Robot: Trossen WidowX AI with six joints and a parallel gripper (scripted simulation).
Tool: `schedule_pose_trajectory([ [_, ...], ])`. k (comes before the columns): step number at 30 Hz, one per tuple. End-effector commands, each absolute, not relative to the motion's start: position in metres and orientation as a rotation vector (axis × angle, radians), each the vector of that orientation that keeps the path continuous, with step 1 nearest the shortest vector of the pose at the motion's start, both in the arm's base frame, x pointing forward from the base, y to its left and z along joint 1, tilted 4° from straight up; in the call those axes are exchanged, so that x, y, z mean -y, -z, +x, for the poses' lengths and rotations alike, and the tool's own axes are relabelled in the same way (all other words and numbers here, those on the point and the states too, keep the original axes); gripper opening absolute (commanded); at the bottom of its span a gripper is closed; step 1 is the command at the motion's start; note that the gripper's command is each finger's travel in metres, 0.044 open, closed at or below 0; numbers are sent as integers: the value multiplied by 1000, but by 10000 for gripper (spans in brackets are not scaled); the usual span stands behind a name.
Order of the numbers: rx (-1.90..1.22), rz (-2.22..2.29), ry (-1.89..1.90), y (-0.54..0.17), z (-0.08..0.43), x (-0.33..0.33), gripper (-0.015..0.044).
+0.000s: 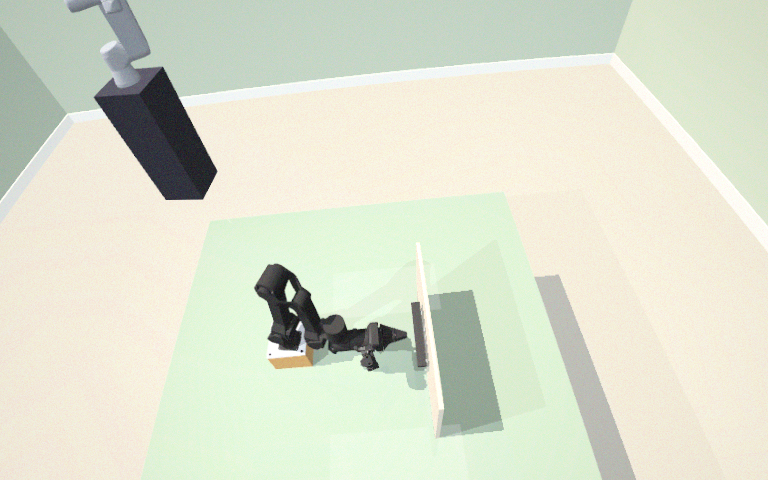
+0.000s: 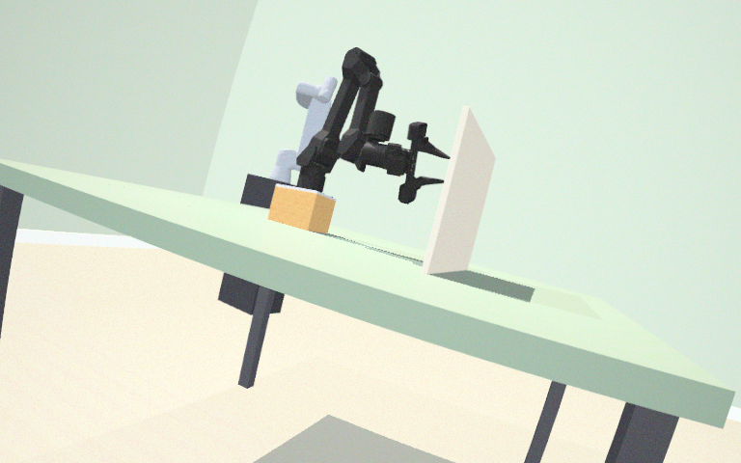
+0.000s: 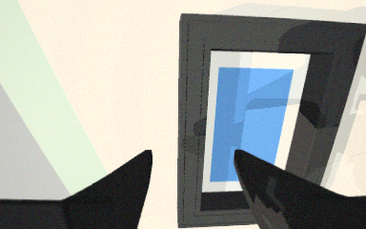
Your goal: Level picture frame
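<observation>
The dark picture frame (image 1: pixel 419 339) (image 3: pixel 191 72) hangs on the near face of the upright cream panel (image 1: pixel 438 404) (image 2: pixel 470 207) (image 3: pixel 119 72). In the wrist view it surrounds a white mount with a blue picture (image 3: pixel 229 114). My gripper (image 1: pixel 406 335) (image 2: pixel 446 170) (image 3: pixel 193 156) is open and empty, a short gap in front of the frame, with its fingers one above the other. In the wrist view one frame rail lies between the fingertips; the left tip is outside the frame and the right tip is over the picture. The screw and notched strip are hidden. I cannot tell the frame's tilt reliably.
The panel stands on the green table (image 1: pixel 243 413) (image 2: pixel 355 261). My arm's base sits on an orange block (image 1: pixel 291 361) (image 2: pixel 297 209) on the same table. A grey arm (image 1: pixel 127 33) (image 2: pixel 314 120) stands on a dark pedestal (image 1: pixel 152 135) beyond the table.
</observation>
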State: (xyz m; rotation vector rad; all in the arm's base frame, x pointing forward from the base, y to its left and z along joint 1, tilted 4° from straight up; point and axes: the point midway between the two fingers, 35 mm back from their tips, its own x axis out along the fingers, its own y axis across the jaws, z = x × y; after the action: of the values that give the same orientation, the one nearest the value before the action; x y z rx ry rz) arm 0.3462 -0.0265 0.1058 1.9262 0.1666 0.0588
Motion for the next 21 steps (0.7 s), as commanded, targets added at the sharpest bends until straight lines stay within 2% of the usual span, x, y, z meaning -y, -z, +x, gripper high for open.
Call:
schedule_pose_trajectory([
  [1, -163, 1932, -57, -106, 353, 26, 260],
  [21, -162, 1932, -59, -105, 380, 22, 260],
])
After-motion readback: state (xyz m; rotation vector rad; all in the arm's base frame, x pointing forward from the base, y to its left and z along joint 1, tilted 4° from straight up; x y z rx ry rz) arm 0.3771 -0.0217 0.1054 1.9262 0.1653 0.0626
